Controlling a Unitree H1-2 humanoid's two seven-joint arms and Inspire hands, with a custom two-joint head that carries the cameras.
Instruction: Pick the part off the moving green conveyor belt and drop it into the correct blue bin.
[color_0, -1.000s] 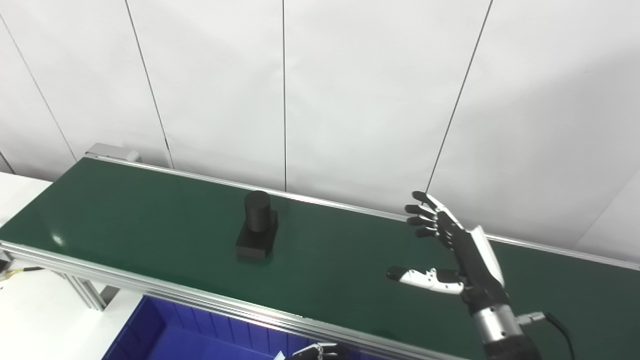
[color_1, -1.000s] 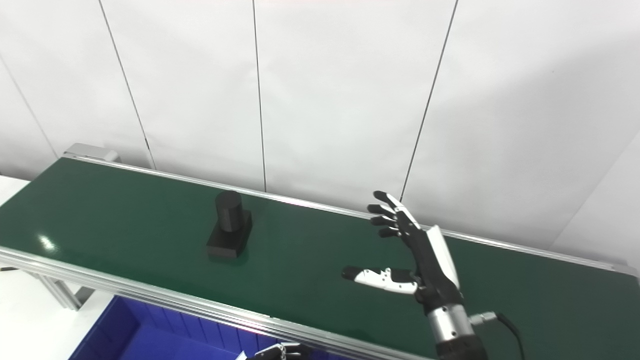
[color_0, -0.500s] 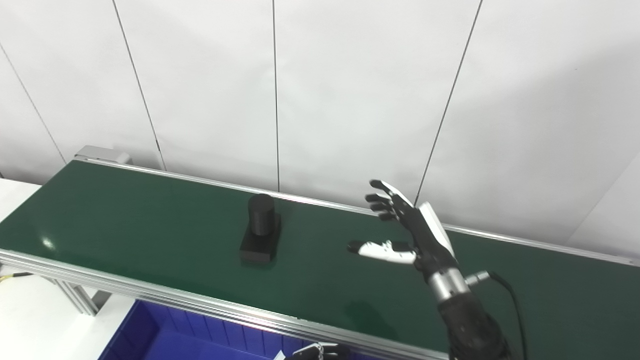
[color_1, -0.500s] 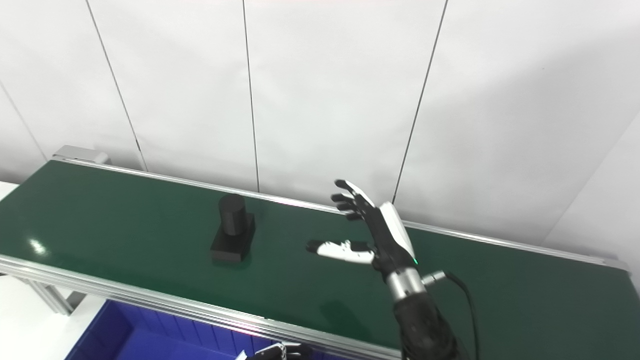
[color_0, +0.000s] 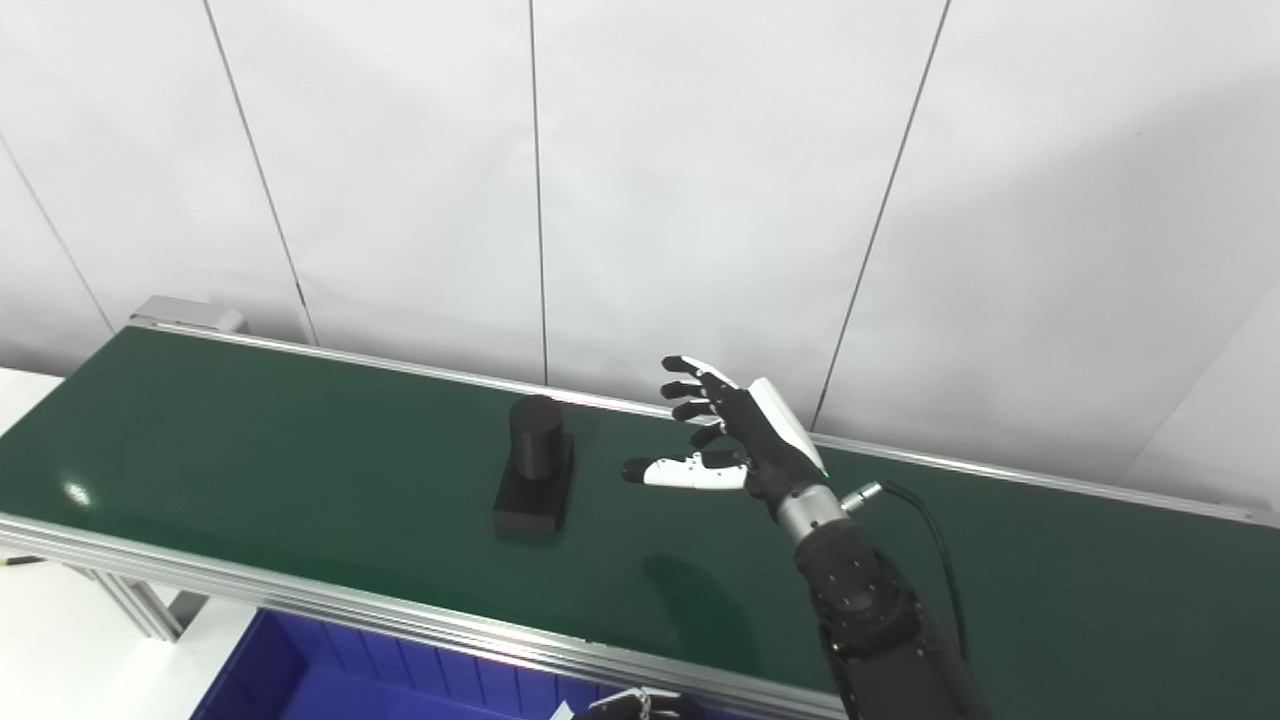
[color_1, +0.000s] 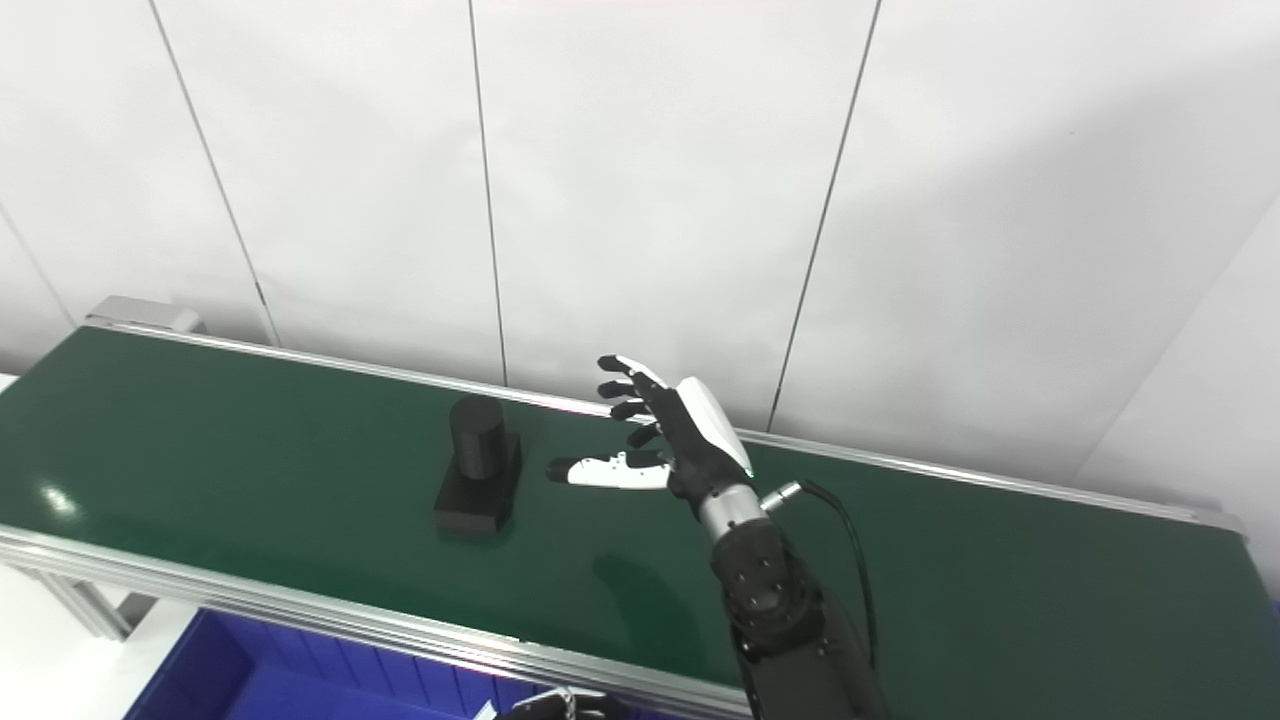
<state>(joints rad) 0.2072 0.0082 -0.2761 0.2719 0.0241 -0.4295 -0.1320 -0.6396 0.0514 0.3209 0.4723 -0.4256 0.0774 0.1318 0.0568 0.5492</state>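
Black part (color_0: 535, 466) stands upright on the green belt (color_0: 300, 450), round post on top of a flat square base, roughly mid-belt between the front and back rails. It sits free, nothing touching it.

We have our right hand (color_0: 735, 440) just beside the part, on its right, held above the belt with a shadow under the forearm. Its fingers (color_0: 690, 388) are spread and its thumb (color_0: 675, 472) sticks out toward the part, so the hand holds nothing. We judge this pose as a pre-grasp: palm faces the part, thumb low and fingers high leave a gap wide enough for the post to pass in. Approaching from the side makes sense, since the post is the tall, easy thing to wrap and the base is flat and low.

Our left hand (color_0: 630, 706) barely shows at the bottom edge, below the front rail (color_0: 300, 600); we cannot tell whether it is spread or closed. It seems to wait.

Blue bin (color_0: 300, 680) sits below the front rail at lower left, only partly in view, so its contents are not clear. We judge the drop goes there or in a bin out of sight.

Next step likely: close in and wrap the post. Risk: the belt moves, so bad timing could knock the part over.
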